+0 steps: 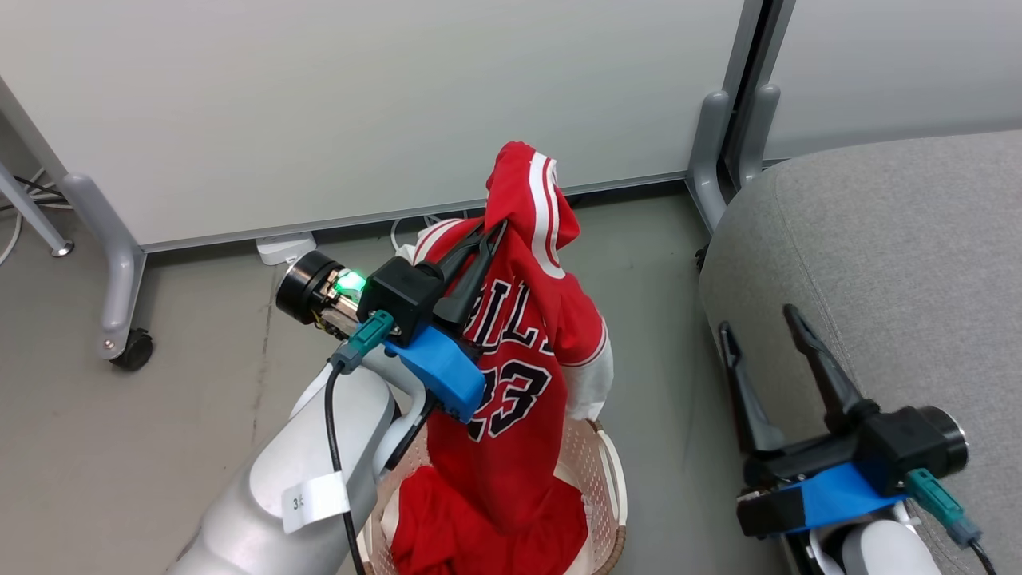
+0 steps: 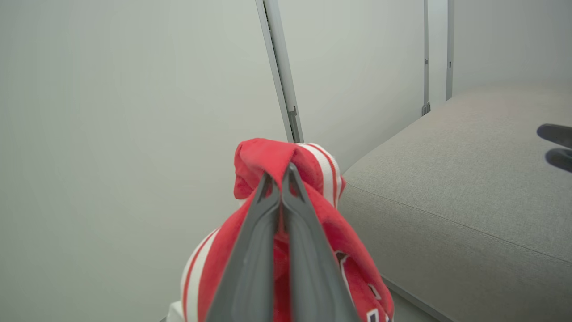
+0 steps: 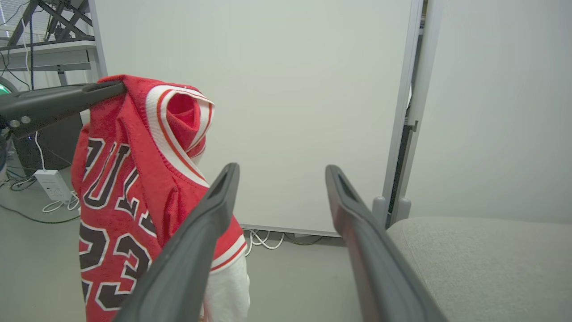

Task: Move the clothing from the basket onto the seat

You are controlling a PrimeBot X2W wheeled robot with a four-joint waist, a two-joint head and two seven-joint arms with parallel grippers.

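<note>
The lifting-out step is in hand. At the centre of the head view, the left hand [image 1: 501,228] is pinched fully shut on a fold of the red "23" jersey [image 1: 519,375], near its white-striped trim. The jersey hangs from it in a long drape whose lower end reaches down into the basket [image 1: 613,479] at the bottom centre. A second red garment [image 1: 427,531] lies bunched in the basket. The right hand [image 1: 757,318], at the lower right, is spread wide and holds nothing; it shows against the edge of the grey seat [image 1: 894,231] on the right side. Next, I judge, the right hand must move in and close on the jersey beside the left hand. The left hand must then let go, leaving the jersey to the right.
</note>
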